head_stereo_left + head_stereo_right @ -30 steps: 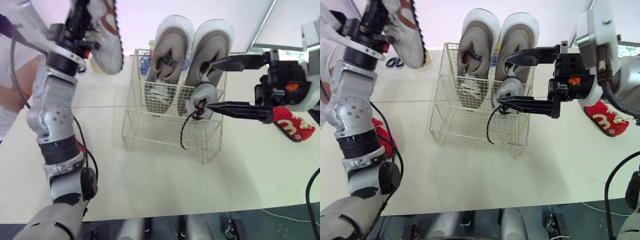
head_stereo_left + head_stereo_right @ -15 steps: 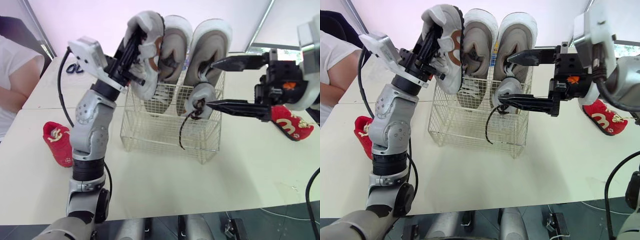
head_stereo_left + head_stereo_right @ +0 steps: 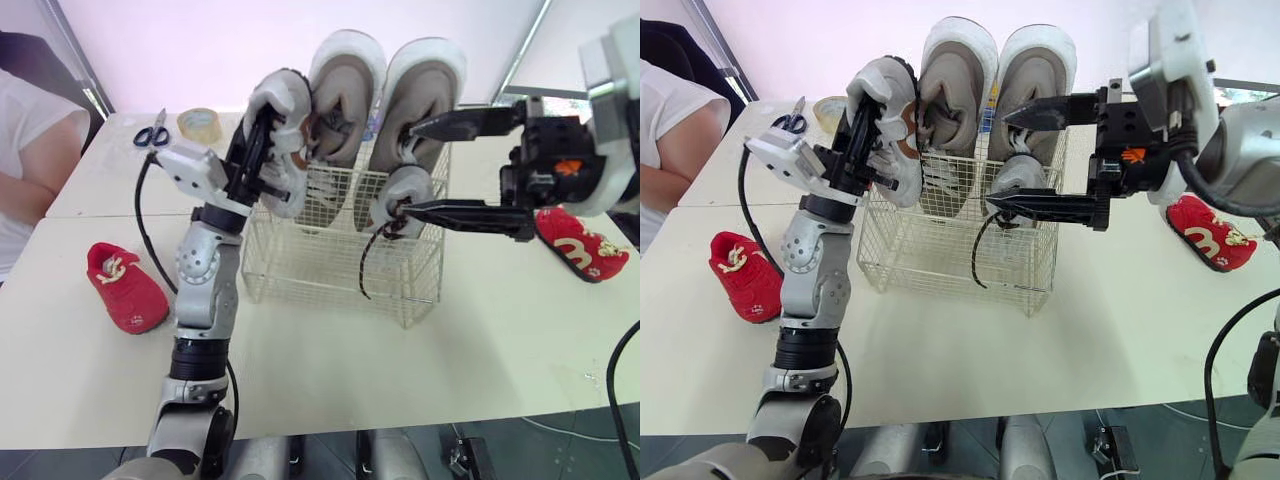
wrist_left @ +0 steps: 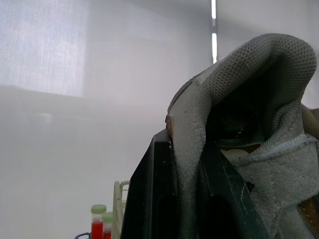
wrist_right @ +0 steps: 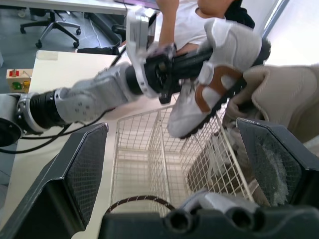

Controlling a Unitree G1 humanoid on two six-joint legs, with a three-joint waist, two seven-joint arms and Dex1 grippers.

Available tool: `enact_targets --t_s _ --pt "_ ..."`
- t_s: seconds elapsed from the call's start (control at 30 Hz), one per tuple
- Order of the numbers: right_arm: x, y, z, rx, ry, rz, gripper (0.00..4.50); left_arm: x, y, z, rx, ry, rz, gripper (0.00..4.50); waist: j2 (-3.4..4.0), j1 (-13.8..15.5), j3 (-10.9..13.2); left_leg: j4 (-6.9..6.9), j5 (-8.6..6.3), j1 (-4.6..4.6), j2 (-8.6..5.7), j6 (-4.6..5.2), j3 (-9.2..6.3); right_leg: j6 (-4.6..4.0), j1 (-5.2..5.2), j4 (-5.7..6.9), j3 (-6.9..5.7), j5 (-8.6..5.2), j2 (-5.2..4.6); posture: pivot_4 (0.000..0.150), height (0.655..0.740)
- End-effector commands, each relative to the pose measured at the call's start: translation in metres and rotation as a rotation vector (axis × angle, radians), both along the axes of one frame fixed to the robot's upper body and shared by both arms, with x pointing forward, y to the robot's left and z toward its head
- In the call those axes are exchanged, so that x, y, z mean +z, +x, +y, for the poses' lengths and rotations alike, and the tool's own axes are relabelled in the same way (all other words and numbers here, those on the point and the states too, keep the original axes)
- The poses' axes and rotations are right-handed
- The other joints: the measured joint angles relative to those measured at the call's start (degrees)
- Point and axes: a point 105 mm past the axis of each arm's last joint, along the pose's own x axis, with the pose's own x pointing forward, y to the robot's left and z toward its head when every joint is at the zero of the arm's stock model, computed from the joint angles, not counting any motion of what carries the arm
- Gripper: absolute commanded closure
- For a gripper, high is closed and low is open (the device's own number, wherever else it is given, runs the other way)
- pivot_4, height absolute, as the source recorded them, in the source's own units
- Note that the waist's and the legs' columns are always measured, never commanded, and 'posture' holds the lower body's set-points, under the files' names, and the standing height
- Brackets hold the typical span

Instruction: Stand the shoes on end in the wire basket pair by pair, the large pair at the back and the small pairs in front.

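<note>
Left end effector [image 3: 258,140] clamped on small shoe [image 3: 288,98] above wire basket [image 3: 330,275], right end effector [image 3: 410,168] wide open beside large pair [image 3: 345,85]

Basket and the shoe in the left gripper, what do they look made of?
Wire basket: thin metal wire, apparently cream-coated, open grid. Shoe, clamped in the left gripper: grey woven mesh with suede-like panels, probably fabric; black sole looks rubbery.
</note>
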Motion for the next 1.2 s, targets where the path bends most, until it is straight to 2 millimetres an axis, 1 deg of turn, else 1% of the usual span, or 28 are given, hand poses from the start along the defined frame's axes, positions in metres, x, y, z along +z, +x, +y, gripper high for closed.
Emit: enact_targets --t_s 0.03,0.2,0.33,0.43,0.47,0.57,0.63,0.73,0.83,0.97,1.03,1.1,1.2 --pt "0.01 -0.004 -0.001 -0.007 -0.004 -0.045 0.0 -0.009 -0.001 -0.009 -0.004 0.023 -0.021 4.43 0.0 0.1 0.0 0.0 0.0 0.0 0.0 0.0 0.0 0.0 0.01 0.0 0.0 0.0 0.0 0.15 0.74" --pt "0.01 -0.004 -0.001 -0.013 -0.007 -0.042 0.0 -0.032 0.001 -0.016 -0.029 0.075 0.015 4.43 0.02 0.4 0.0 0.04 -0.02 0.01 0.0 0.0 0.0 -0.01 0.03 -0.01 0.0 0.0 -0.02 0.15 0.74" --pt "0.007 -0.003 -0.002 -0.021 -0.002 -0.032 0.0 -0.047 -0.003 -0.019 -0.062 0.125 0.052 4.43 0.11 1.4 -0.1 0.04 -0.03 0.06 0.0 0.0 0.0 -0.15 0.02 0.0 -0.01 -0.08 -0.02 0.15 0.74" --pt "0.005 -0.003 -0.002 -0.023 0.003 -0.022 0.0 -0.053 -0.005 -0.017 -0.059 0.144 0.079 3.24 0.26 1.4 -0.2 0.04 -0.04 0.13 0.0 0.02 0.0 -0.2 0.0 -0.08 -0.03 -0.1 -0.06 0.15 0.74" --pt "0.005 -0.003 -0.001 -0.023 0.008 -0.017 0.0 -0.054 -0.006 -0.015 -0.056 0.152 0.086 2.77 0.3 1.4 -0.3 0.05 -0.04 0.13 -0.01 0.04 0.0 -0.21 0.0 -0.09 -0.03 -0.1 -0.07 0.15 0.74" --pt "0.002 -0.002 -0.002 -0.029 0.014 -0.012 0.0 -0.056 -0.009 -0.009 -0.05 0.17 0.105 1.15 0.39 1.5 -0.3 0.06 -0.04 0.13 -0.01 0.05 0.0 -0.22 0.0 -0.09 -0.03 -0.1 -0.07 0.15 0.74" --pt "0.0 -0.002 -0.003 -0.03 0.019 -0.01 0.0 -0.058 -0.013 -0.004 -0.046 0.19 0.122 0.16 0.45 1.4 -0.4 0.05 -0.04 0.13 -0.01 0.05 0.0 -0.22 0.0 -0.09 -0.04 -0.1 -0.07 0.15 0.74" --pt "-0.002 -0.002 -0.005 -0.029 0.035 -0.005 0.0 -0.061 -0.021 0.006 -0.048 0.253 0.167 0.16 0.48 1.3 -0.4 0.05 -0.04 0.12 0.0 0.06 0.0 -0.22 -0.01 -0.09 -0.04 -0.1 -0.06 0.15 0.74" --pt "-0.005 0.0 -0.007 -0.034 0.042 -0.002 0.0 -0.054 -0.029 0.017 -0.082 0.285 0.205 0.16 0.49 1.2 -0.4 0.01 -0.04 0.12 0.02 0.06 0.0 -0.24 -0.03 -0.04 -0.03 -0.11 -0.04 0.15 0.74" --pt "-0.009 0.003 -0.012 -0.05 0.054 0.005 0.0 -0.047 -0.043 0.025 -0.166 0.317 0.264 0.16 0.5 1.2 -0.4 0.0 -0.04 0.1 0.05 0.05 0.0 -0.25 -0.13 -0.05 -0.02 -0.11 -0.01 0.15 0.74" --pt "-0.012 0.005 -0.016 -0.074 0.065 0.012 0.0 -0.044 -0.051 0.03 -0.235 0.341 0.323 0.16 0.51 1.1 -0.4 -0.03 -0.04 0.08 0.04 0.05 0.0 -0.25 -0.16 -0.08 -0.02 -0.12 -0.01 0.15 0.74" --pt "-0.012 0.006 -0.021 -0.089 0.071 0.014 0.0 -0.041 -0.056 0.032 -0.264 0.351 0.349 0.16 0.53 1.2 -0.4 -0.05 -0.04 0.08 0.04 0.05 0.0 -0.25 -0.2 -0.07 -0.01 -0.12 -0.01 0.15 0.74" --pt "-0.012 0.011 -0.036 -0.175 0.096 0.017 0.0 -0.027 -0.059 0.047 -0.358 0.373 0.426 0.16 0.53 1.2 -0.4 -0.04 -0.04 0.08 0.04 0.05 -0.01 -0.26 -0.18 -0.06 -0.02 -0.12 0.0 0.15 0.74"
